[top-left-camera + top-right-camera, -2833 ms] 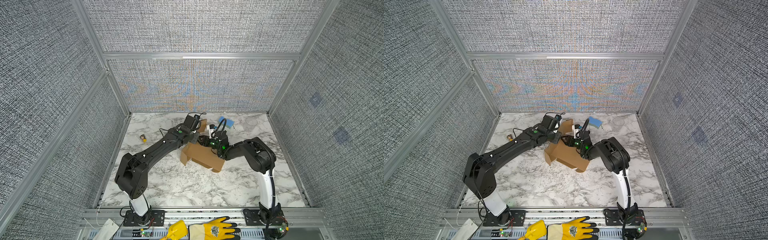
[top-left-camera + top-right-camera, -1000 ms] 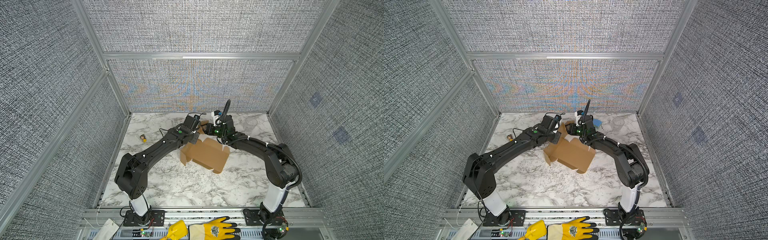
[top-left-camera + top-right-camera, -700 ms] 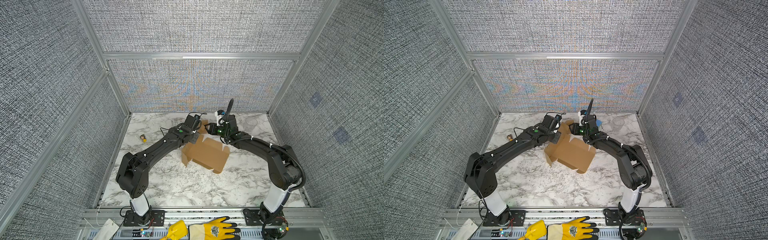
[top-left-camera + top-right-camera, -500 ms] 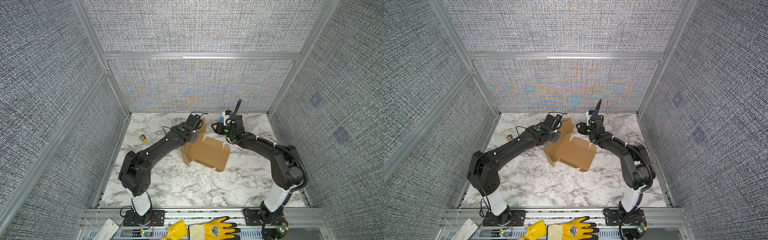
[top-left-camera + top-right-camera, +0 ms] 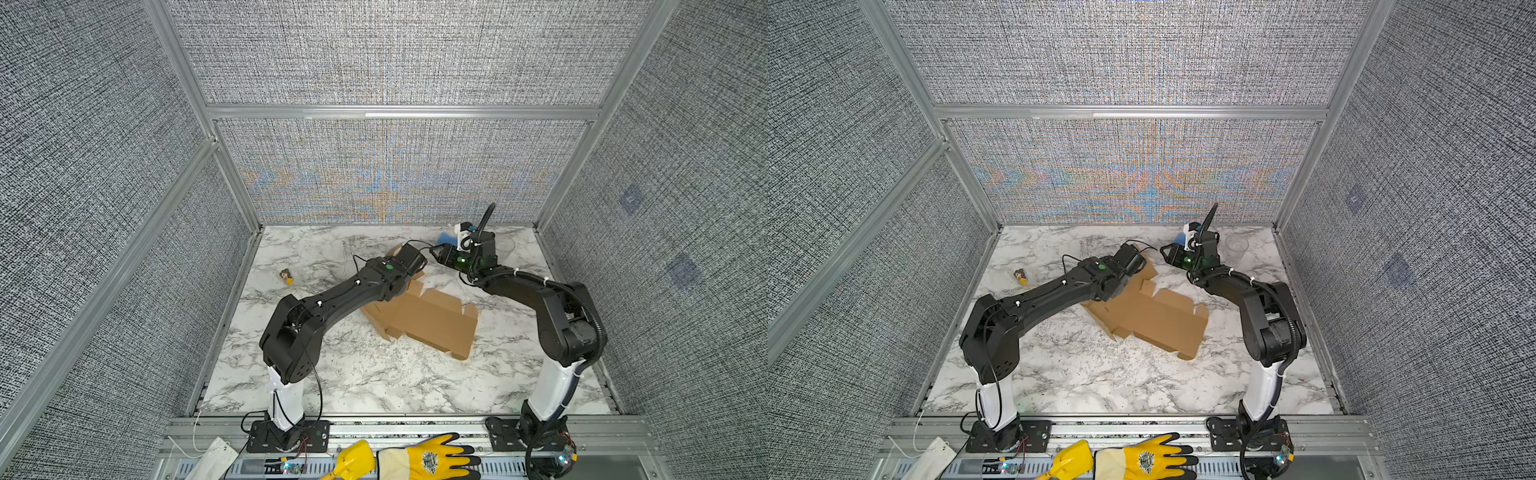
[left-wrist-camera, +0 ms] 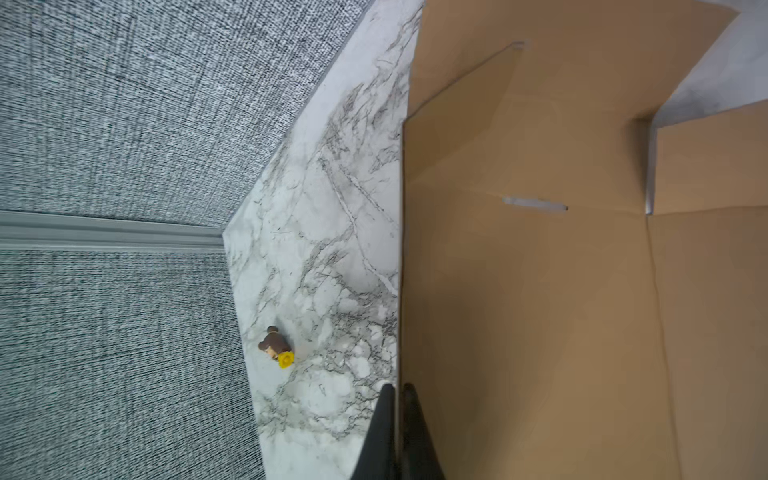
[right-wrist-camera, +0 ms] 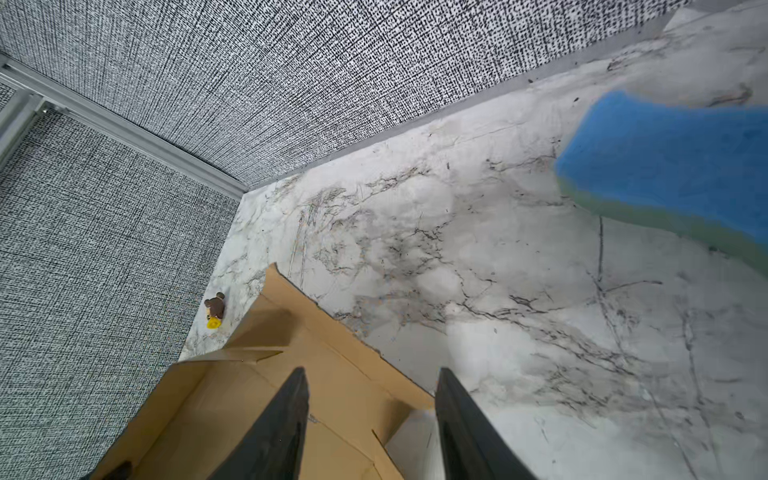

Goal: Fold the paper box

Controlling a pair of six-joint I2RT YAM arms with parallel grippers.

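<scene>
Brown corrugated paper box (image 5: 432,324) lies mostly flat on the marble bench (image 5: 374,386), about the middle and reaching toward the back edge, with one far panel standing up. Left gripper (image 6: 397,392) is pressed together on the thin edge of that raised panel, a narrow bite right at the rim. Right gripper (image 7: 370,376) is partly spread and holds nothing, poised over the box's back flap; contact with it unclear. Blue sponge (image 7: 673,166) sits near it by the back edge. Risks, as I judge them: the pinch slips off if the left arm pulls along the panel rather than across the crease. With nothing pinning the sheet, it may skate over the smooth marble instead of folding. Right fingers coming down could crumple the flap or nudge the sponge. Small toy figure (image 5: 286,276) sits near the left edge, well apart.
</scene>
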